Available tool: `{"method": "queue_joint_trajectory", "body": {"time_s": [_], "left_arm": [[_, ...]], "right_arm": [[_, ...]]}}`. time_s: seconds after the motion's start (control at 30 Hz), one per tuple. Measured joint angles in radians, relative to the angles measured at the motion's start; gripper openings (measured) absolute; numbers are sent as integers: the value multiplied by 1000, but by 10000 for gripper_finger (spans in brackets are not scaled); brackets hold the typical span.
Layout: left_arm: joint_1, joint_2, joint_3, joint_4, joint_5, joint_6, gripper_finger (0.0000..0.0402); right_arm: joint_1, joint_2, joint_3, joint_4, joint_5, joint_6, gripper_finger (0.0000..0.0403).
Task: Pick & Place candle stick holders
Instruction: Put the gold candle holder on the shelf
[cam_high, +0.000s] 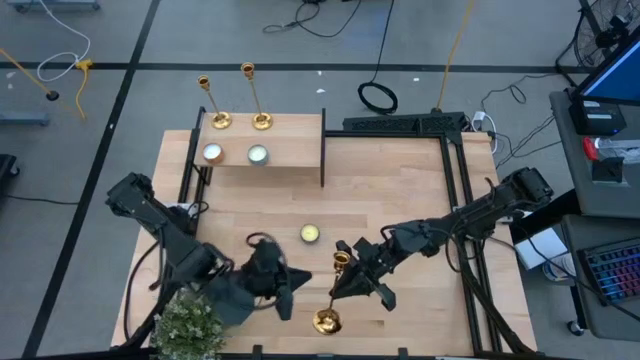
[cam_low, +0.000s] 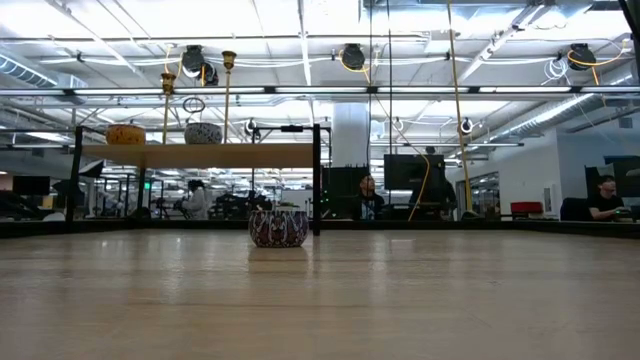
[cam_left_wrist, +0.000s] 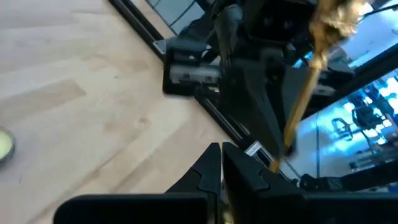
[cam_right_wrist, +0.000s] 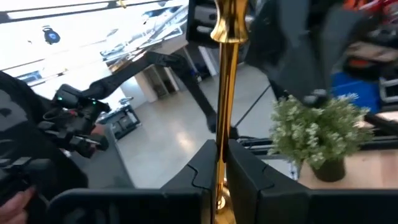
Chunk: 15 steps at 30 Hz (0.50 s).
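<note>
The right claw (cam_high: 347, 282) is clamping its fingers on the thin stem of a gold candlestick (cam_high: 333, 295) at the counter's (cam_high: 400, 200) near edge. The left claw (cam_high: 292, 287), just beside it, is showing its fingers pressed together, gripping nothing. Two more candlesticks (cam_high: 238, 98) are standing on the raised shelf (cam_high: 290, 150) at the far side.

Overhead, table-level, two wrist views

The right arm is extended inward from the right edge, its hand (cam_high: 352, 275) raised high near the front centre with the fingers (cam_right_wrist: 245, 168) clamped on a thin stem. The left arm is folded at front left, its hand (cam_high: 283, 283) held with fingers (cam_left_wrist: 208, 171) pressed together.
</note>
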Motion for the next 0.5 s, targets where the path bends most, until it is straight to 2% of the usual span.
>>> {"method": "queue_joint_trajectory", "body": {"time_s": [0.13, 0.2, 0.27, 0.5], "left_arm": [[81, 7, 0, 85, 176, 102, 29], [118, 19, 0, 150, 284, 163, 44], [139, 23, -2, 176, 350, 204, 64], [134, 19, 0, 185, 332, 215, 122]], "right_arm": [[0, -1, 8, -15, -3, 4, 17], [0, 0, 8, -24, -3, 5, 17], [0, 0, 8, -24, -3, 13, 17], [13, 0, 8, -19, -4, 29, 17]]}}
